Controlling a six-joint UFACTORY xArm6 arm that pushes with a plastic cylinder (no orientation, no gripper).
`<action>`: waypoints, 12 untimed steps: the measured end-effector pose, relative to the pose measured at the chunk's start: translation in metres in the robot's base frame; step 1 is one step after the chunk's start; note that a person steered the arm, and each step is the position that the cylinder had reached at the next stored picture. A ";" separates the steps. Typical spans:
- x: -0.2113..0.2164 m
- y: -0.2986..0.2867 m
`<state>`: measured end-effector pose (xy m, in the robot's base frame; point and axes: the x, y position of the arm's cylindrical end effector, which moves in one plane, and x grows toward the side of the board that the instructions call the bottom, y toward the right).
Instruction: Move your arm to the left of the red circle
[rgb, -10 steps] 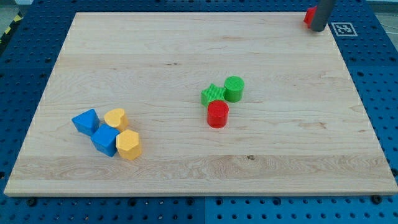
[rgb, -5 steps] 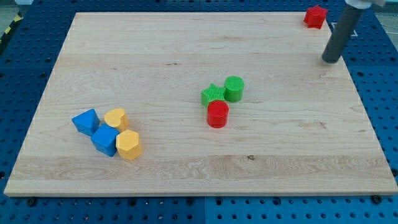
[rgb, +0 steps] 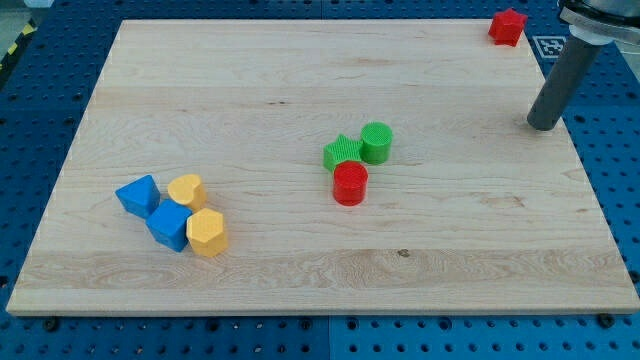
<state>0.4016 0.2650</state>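
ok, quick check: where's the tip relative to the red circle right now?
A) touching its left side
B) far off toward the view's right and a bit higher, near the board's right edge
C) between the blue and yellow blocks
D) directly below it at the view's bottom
B: my tip sits near the board's right edge, well apart from the red circle, which lies mid-board against the green star.

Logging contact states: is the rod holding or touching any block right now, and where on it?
Nothing is held. My tip stands alone near the view's right edge, far from the red circle block.
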 end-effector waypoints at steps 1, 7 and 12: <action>0.024 0.000; 0.137 -0.081; 0.142 -0.264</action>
